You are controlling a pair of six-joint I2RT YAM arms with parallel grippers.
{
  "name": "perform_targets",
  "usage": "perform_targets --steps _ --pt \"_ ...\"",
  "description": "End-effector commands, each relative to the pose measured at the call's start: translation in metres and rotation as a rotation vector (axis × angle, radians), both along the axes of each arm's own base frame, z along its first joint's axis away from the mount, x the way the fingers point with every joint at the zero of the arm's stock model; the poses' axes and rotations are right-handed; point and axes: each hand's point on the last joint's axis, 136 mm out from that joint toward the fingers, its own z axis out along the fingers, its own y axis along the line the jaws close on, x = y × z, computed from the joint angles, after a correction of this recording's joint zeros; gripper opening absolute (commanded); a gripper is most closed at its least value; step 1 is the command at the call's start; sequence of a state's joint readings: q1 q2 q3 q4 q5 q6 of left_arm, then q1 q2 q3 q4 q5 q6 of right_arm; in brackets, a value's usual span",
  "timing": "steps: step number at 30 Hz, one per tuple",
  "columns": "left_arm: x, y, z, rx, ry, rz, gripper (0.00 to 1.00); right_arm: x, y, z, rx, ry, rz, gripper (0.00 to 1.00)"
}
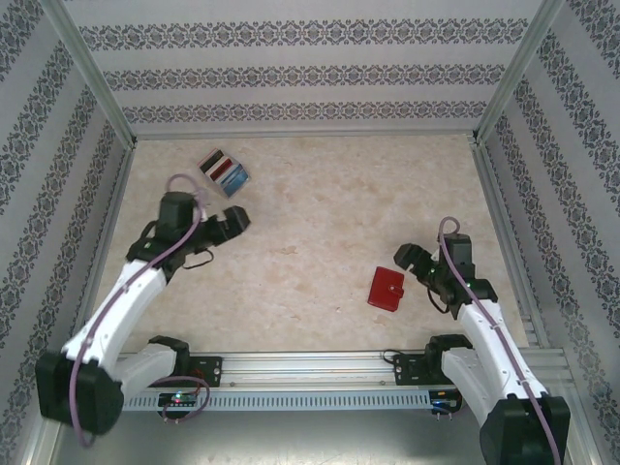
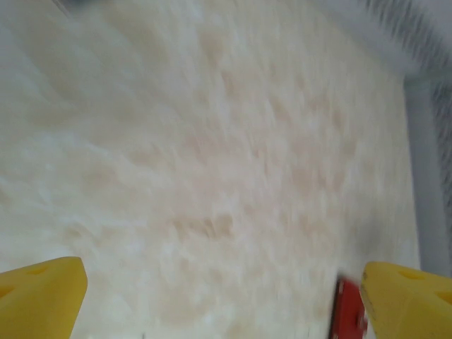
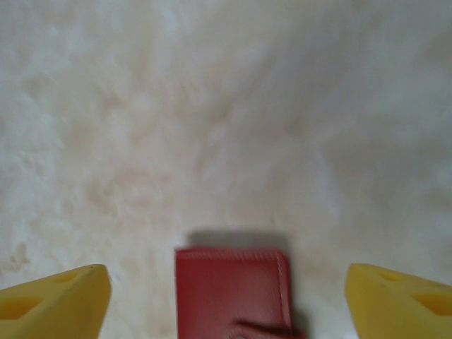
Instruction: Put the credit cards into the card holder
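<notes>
The credit cards [image 1: 223, 171] lie fanned at the far left of the table, with dark, red and blue faces showing. My left gripper [image 1: 233, 221] hovers a little nearer than them, open, its yellow fingers [image 2: 42, 296] wide apart with nothing between them [image 2: 222, 304]. The card holder [image 1: 387, 288], a closed red wallet with a snap tab, lies flat at the near right. My right gripper [image 1: 407, 258] hangs just beside and above it. In the right wrist view the card holder [image 3: 233, 293] lies between the spread fingertips [image 3: 399, 300] of the open gripper [image 3: 226, 300], touching neither.
The speckled beige tabletop [image 1: 320, 223] is walled by patterned panels, with metal posts at the back corners. An aluminium rail [image 1: 310, 366] carries both arm bases along the near edge. A sliver of the credit cards [image 2: 347, 318] shows by the left gripper's right finger.
</notes>
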State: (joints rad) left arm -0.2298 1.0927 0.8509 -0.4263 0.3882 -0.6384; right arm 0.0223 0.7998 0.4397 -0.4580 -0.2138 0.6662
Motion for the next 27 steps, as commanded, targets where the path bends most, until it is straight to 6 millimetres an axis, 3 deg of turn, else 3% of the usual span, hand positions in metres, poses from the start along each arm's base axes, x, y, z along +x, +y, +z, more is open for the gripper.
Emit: perform_targets --steps 1,7,11,14,16,18,27 --pt "-0.034 -0.047 -0.014 0.014 0.129 -0.277 1.0 -0.036 0.011 -0.032 0.068 0.219 0.009 0.82" --pt "-0.05 -0.109 -0.041 -0.034 0.208 -0.447 1.0 -0.042 0.046 -0.051 0.145 0.297 0.147 0.7" --pt "-0.064 -0.141 -0.051 -0.007 0.24 -0.546 0.97 -0.041 0.066 -0.05 0.187 0.293 0.212 0.65" --pt "-0.067 -0.148 -0.072 0.021 0.296 -0.566 0.93 -0.035 0.077 -0.046 0.208 0.249 0.267 0.58" --pt "-0.068 -0.153 -0.087 0.014 0.374 -0.562 0.81 -0.03 0.086 -0.04 0.234 0.228 0.302 0.54" --pt "-0.072 -0.163 -0.094 -0.027 0.413 -0.578 0.76 -0.025 0.093 -0.037 0.238 0.196 0.331 0.52" --pt "-0.062 -0.188 -0.104 0.001 0.392 -0.564 0.77 -0.002 0.106 -0.029 0.251 0.142 0.406 0.5"
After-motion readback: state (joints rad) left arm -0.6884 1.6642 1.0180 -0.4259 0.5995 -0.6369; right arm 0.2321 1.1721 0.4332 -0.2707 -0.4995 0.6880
